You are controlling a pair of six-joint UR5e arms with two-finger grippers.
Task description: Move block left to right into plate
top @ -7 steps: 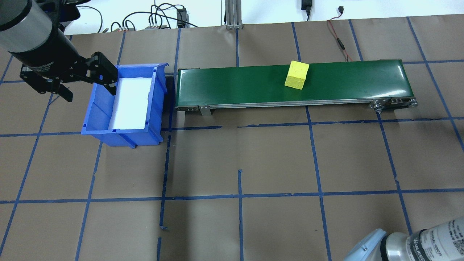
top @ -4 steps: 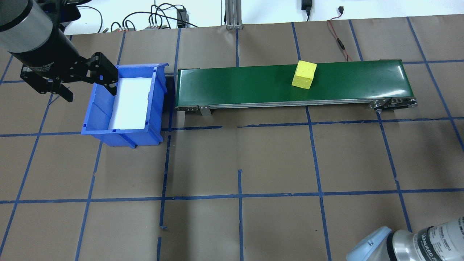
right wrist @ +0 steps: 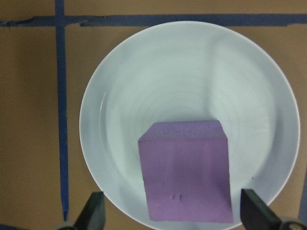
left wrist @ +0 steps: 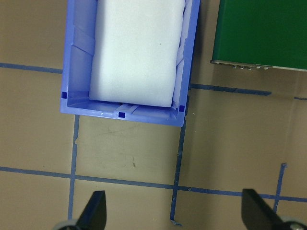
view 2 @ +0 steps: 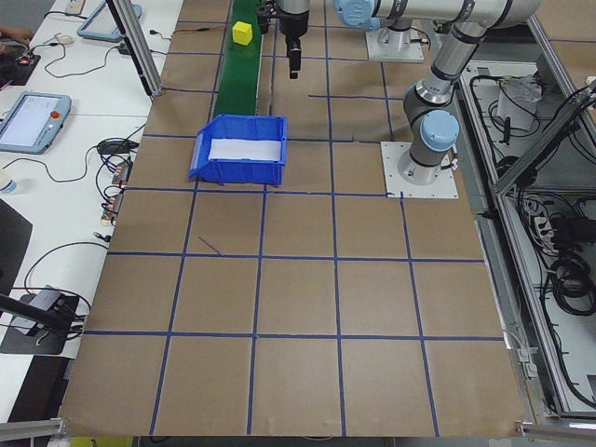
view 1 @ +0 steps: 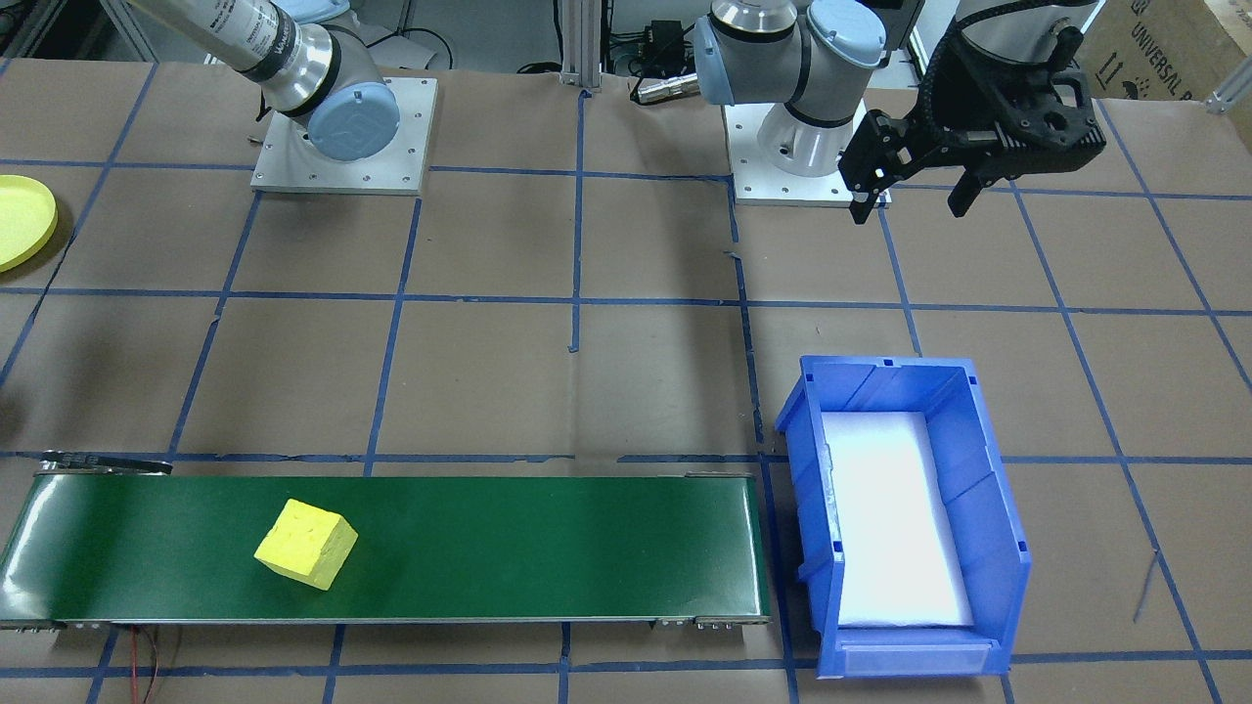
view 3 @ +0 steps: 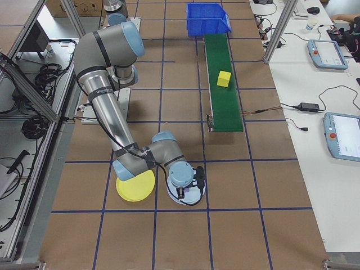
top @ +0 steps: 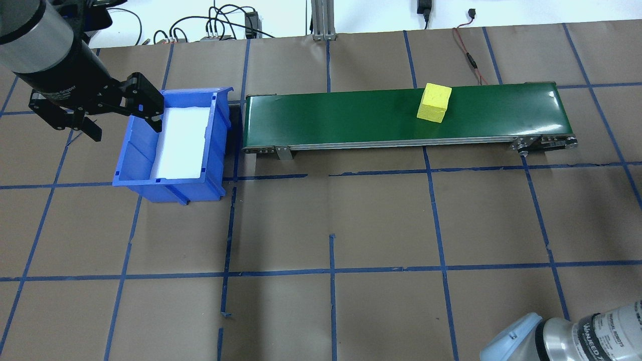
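brown paper gridded with blue tape covers the table (top: 351, 220); a yellow block (top: 434, 103) rides the green conveyor (top: 351, 118) beside a blue bin (top: 173, 145); left claw (view 1: 915, 200) gapes empty, right claw (right wrist: 172, 218) spread over the plate (right wrist: 120, 96), which holds a block

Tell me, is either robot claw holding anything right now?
No. The left gripper hangs open and empty, and the right gripper is open above a block on the plate.

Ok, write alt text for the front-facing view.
A yellow block lies on a green conveyor belt whose end meets a blue bin. The left tool hangs open beyond the bin, and a yellow plate shows at the frame's left edge.
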